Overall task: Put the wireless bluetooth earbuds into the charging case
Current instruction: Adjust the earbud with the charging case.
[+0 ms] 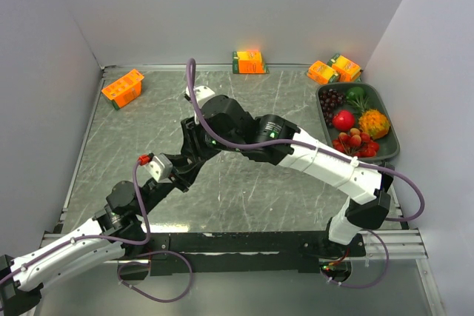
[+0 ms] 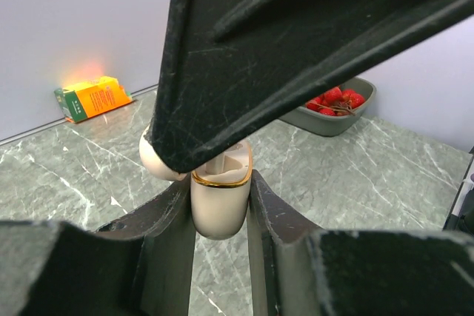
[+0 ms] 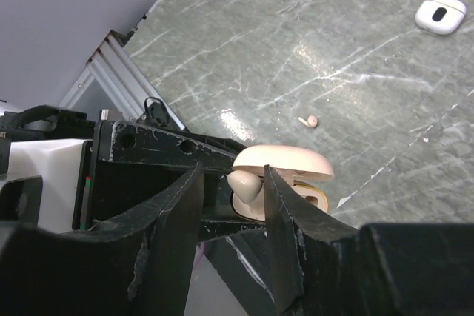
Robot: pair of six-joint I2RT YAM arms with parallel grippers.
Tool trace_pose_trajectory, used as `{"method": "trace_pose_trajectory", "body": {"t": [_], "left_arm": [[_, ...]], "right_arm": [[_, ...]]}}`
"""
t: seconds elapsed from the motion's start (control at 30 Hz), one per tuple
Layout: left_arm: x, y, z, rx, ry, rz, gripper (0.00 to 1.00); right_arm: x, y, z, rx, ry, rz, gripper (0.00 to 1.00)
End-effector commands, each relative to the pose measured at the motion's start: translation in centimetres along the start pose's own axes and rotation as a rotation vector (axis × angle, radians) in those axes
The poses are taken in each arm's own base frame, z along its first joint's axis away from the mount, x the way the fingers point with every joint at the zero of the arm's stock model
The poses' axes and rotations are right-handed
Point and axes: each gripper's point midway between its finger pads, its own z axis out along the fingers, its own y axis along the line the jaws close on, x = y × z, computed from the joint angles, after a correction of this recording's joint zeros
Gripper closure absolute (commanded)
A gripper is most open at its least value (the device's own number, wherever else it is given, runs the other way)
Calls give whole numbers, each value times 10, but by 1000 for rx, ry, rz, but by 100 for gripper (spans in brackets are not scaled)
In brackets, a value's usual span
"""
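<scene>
Hanging over the open charging case (image 2: 218, 209), the earbud (image 3: 244, 184) could snag on the rim or drop if it goes in tilted. It looks pale beige, glossy, apparently stem-down. The right gripper (image 3: 235, 183) pinches it; the left gripper (image 2: 219, 223) clamps the gold-rimmed case. A second bud (image 3: 309, 120) lies on the table (image 3: 296, 35).

No text, brand, number or sign can be read in any view. Printing is hinted at on the orange-and-green cartons (image 1: 249, 61) along the upper edge of the overhead view and at the upper left of the left wrist view, but it is too small and blurred to be made out.
</scene>
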Motion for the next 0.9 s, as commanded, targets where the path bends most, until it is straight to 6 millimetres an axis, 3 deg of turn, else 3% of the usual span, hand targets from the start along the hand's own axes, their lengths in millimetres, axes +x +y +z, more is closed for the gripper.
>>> {"method": "trace_pose_trajectory", "body": {"t": [0.0, 0.33, 0.87], "left_arm": [[-29, -4, 4, 17, -81, -10, 99], [-29, -1, 2, 3, -86, -16, 99], [-31, 7, -1, -39, -91, -10, 99]], "right_arm": [[-9, 1, -4, 0, -18, 26, 59], [-7, 0, -11, -12, -26, 40, 66], [-2, -3, -25, -8, -37, 86, 100]]}}
